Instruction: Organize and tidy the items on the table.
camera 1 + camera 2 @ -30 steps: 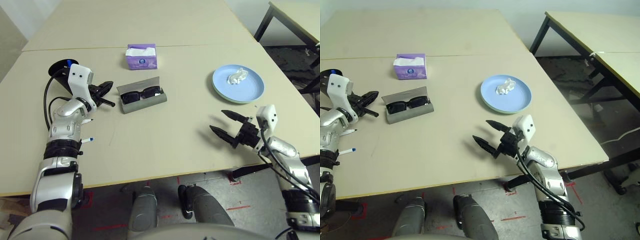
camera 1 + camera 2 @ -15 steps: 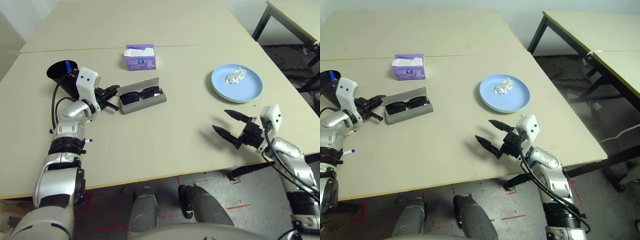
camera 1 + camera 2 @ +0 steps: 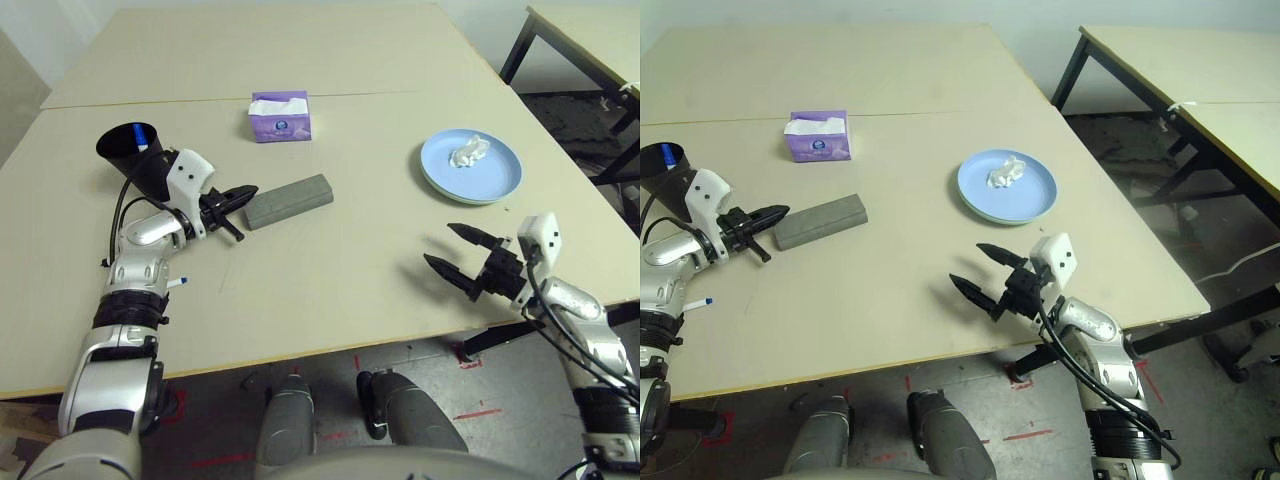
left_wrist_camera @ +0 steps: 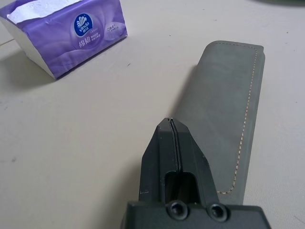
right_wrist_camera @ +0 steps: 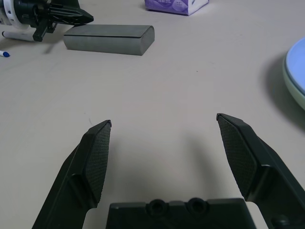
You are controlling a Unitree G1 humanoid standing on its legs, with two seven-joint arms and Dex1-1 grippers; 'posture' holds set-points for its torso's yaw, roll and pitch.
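1. The table [image 3: 330, 290] is a broad pale top carrying everything.
2. The blue plate [image 3: 471, 168] sits at the far right, a crumpled tissue [image 3: 470, 152] on it (a green rim shows beneath).
3. The black cup [image 3: 135, 157] stands at the far left, something blue poking out of it.
4. The glasses case [image 3: 289, 200] lies lid down mid-table, in front of a purple tissue box [image 3: 280, 115].
5. The left gripper [image 3: 247, 192], jaws pressed together, points at the case's left end.
6. The right gripper [image 3: 458, 250] hovers near the front edge, jaws spread wide, holding nothing.
7. A pen [image 3: 697, 302] lies by the left forearm.
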